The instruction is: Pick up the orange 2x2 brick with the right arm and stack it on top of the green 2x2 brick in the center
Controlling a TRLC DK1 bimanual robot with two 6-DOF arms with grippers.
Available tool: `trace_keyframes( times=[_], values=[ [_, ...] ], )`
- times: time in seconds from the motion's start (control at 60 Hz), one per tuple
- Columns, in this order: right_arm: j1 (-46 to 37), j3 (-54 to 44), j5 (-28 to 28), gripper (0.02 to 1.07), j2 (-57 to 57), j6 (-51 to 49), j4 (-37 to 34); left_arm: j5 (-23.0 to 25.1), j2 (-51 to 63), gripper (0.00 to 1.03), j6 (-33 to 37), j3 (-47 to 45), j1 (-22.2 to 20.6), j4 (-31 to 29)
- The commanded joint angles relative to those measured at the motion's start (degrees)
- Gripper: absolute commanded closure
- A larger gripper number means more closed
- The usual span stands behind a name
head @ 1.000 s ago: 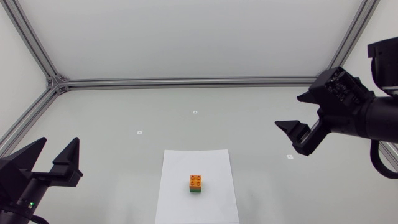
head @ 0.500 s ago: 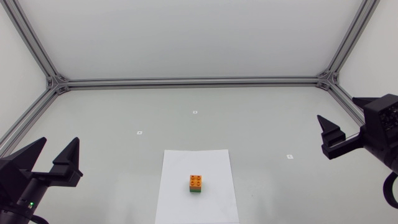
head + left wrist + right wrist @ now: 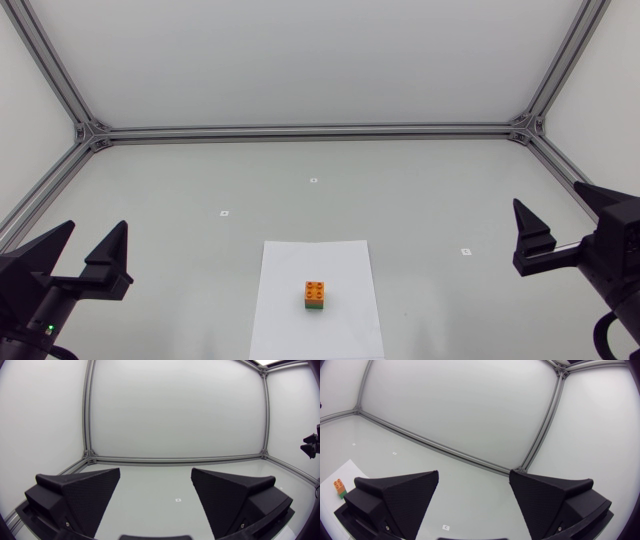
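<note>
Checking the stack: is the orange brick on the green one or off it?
On: the orange brick sits atop the green brick, studs up.

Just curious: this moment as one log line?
orange brick on green brick | right gripper open, empty | left gripper open, empty

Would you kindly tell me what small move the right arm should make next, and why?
Probably none beyond parking: the orange brick already sits squarely on the green brick on the paper, and the right end effector is open, empty, far off at the table's side.
</note>
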Motion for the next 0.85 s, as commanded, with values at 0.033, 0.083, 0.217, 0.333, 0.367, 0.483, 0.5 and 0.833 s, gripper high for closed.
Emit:
trace_keyframes(
  times=[0.033,0.083,0.217,0.333,0.367,0.483,0.5,0.833],
  values=[
    [0.68,-3.14,0.62,0.07,-2.89,4.99,1.17,0.16,-0.23,0.04,0.33,-2.35,-0.04,-0.65],
    [0.85,-4.15,0.68,0.07,-4.18,6.57,1.3,0.16,-0.23,0.04,0.33,-2.35,-0.04,-0.65],
    [1.25,-6.59,0.81,0.07,-7.29,10.4,1.61,0.16,-0.23,0.04,0.33,-2.35,-0.04,-0.65],
    [1.63,-8.88,0.93,0.07,-10.21,13.99,1.9,0.16,-0.23,0.04,0.42,-2.35,-0.04,-0.65],
    [1.73,-9.49,0.96,0.07,-10.99,14.95,1.97,0.16,-0.23,0.04,0.33,-2.35,-0.04,-0.65],
    [2.1,-11.73,1.08,0.07,-13.85,18.48,2.25,0.16,-0.23,0.04,0.33,-2.35,-0.04,-0.65],
    [2.13,-11.95,1.09,0.07,-14.13,18.82,2.28,0.16,-0.23,0.04,0.33,-2.35,-0.04,-0.65],
    [2.31,-13.02,1.15,0.07,-15.49,20.49,2.42,0.16,-0.23,0.04,0.33,-2.35,-0.04,-0.65]
  ],
)
